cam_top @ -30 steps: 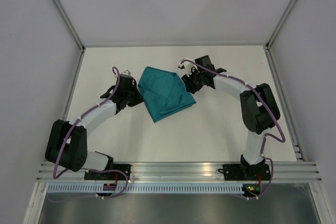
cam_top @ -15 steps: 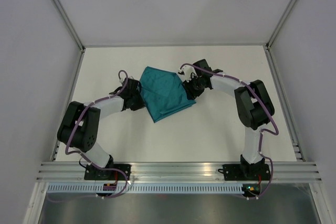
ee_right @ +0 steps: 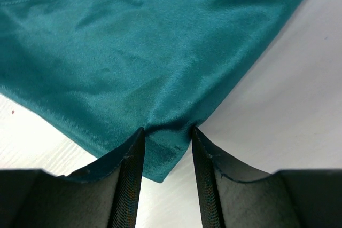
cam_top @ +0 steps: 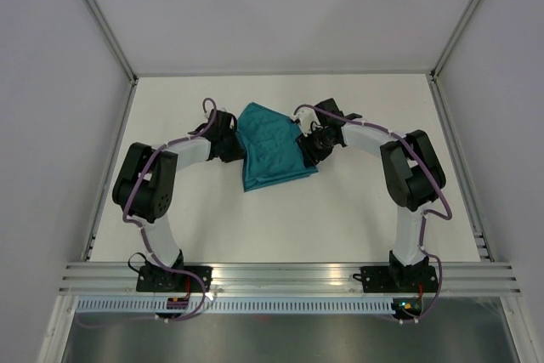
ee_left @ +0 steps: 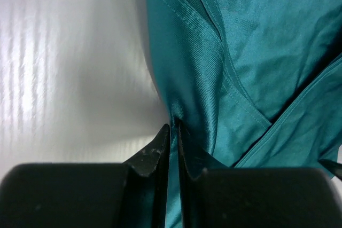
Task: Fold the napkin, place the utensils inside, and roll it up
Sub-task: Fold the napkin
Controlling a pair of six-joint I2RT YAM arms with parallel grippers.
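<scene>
The teal napkin [cam_top: 270, 152] lies loosely folded and rumpled at the middle of the table. My left gripper [cam_top: 230, 144] is at its left edge. In the left wrist view, the left gripper [ee_left: 172, 126] is shut on a hem of the napkin [ee_left: 256, 41], with cloth pinched in the narrow slit. My right gripper [cam_top: 308, 149] is at the napkin's right side. In the right wrist view, the right gripper [ee_right: 166, 129] is open. A corner of the napkin [ee_right: 160, 41] lies between its two spread fingers. The utensils are out of view.
The white table [cam_top: 365, 201] is walled by pale panels on the left, back and right. An aluminium rail [cam_top: 289, 276] carrying both arm bases runs along the near edge.
The left arm swung inward and its gripper came down at the napkin's left edge, dragging that side so the cloth turned and bunched. The right gripper slid slightly nearer along the right side.
</scene>
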